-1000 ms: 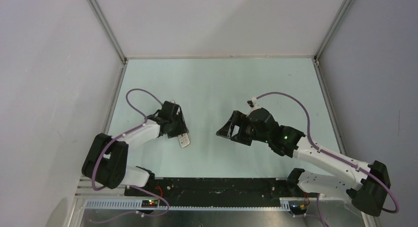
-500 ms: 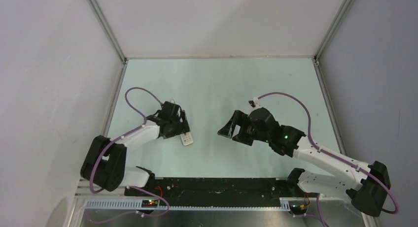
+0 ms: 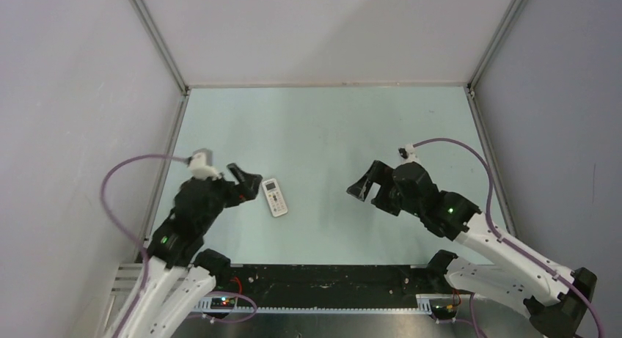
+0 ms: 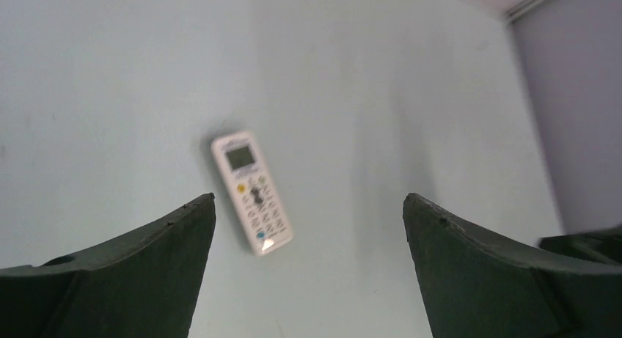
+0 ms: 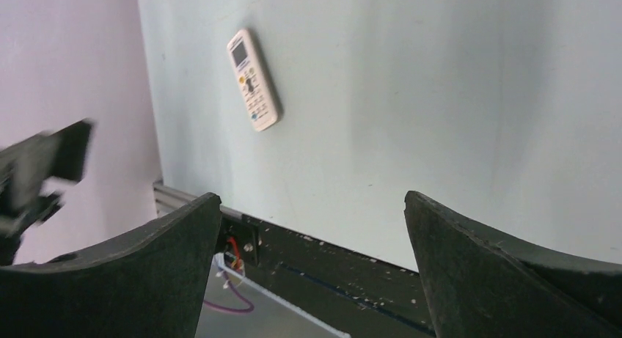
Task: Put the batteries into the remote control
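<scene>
The remote control point(image 3: 275, 196) is a small white handset lying face up on the pale green table, its screen end pointing away from the arms. It also shows in the left wrist view as the remote control point(image 4: 251, 193) and in the right wrist view as the remote control point(image 5: 253, 80). My left gripper point(image 3: 251, 186) hangs just left of it, open and empty point(image 4: 308, 199), not touching it. My right gripper point(image 3: 364, 185) is open and empty point(image 5: 312, 199), well to the right of the remote. The batteries are out of view.
A black mounting rail point(image 3: 323, 276) runs along the table's near edge, and in the right wrist view this rail point(image 5: 352, 272) lies below the jaws. Grey walls with metal frame posts point(image 3: 158, 41) close in the table. My left gripper appears blurred at the left gripper point(image 5: 44, 162).
My left gripper has opened, let go of the remote and risen up and to the left. The remote now lies free, face up. My right arm has drawn back to the right.
</scene>
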